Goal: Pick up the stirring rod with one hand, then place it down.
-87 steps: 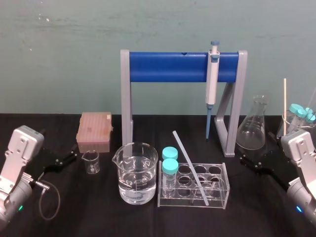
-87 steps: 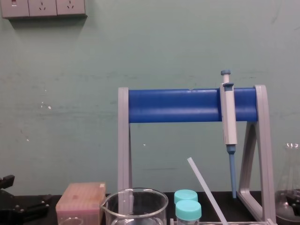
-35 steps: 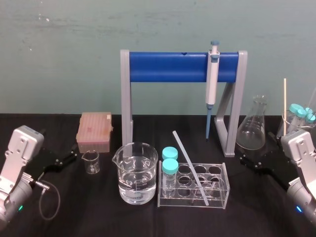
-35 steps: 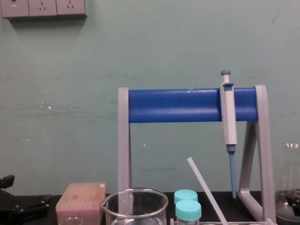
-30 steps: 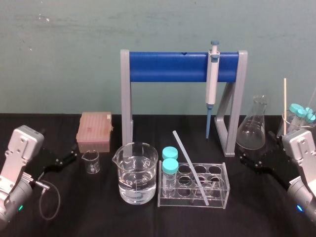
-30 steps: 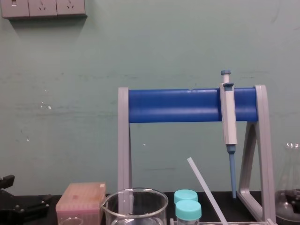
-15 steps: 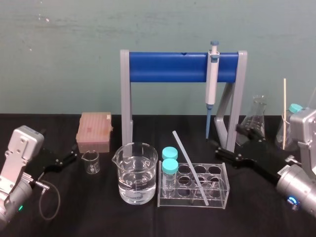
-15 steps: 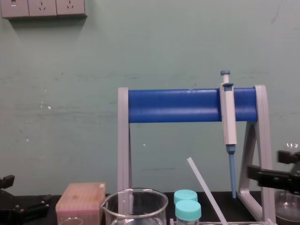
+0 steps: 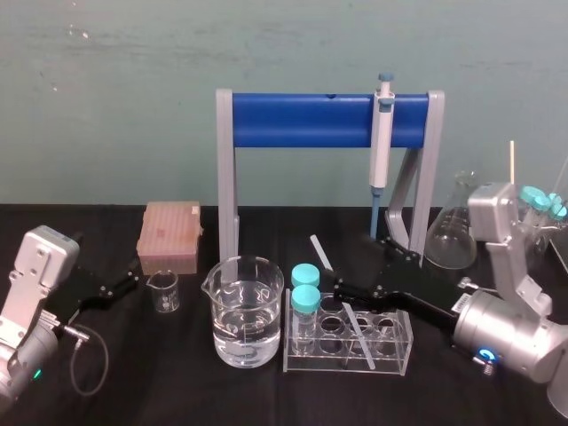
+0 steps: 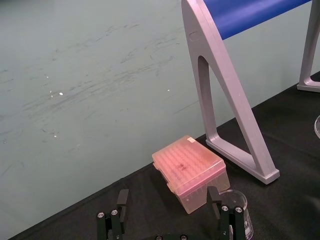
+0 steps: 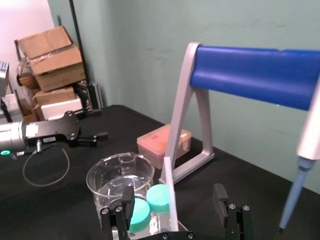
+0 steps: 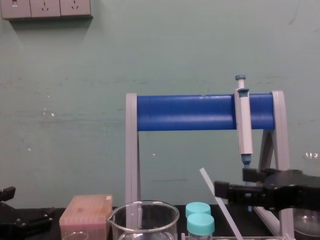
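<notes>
The stirring rod (image 11: 170,190) is straddled by the right gripper (image 11: 173,200), fingers wide. The left gripper (image 10: 168,196) is parked at 9 o'clock, fingers wide

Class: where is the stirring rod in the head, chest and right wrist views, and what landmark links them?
Head view: stirring rod leaning in the clear rack, centre.
Chest view: stirring rod low, right of centre, tilted beside the teal caps.
Right wrist view: stirring rod between the open fingers of the right gripper.
Shared landmark: blue-barred stand.
Left gripper sits parked at the left.
</notes>
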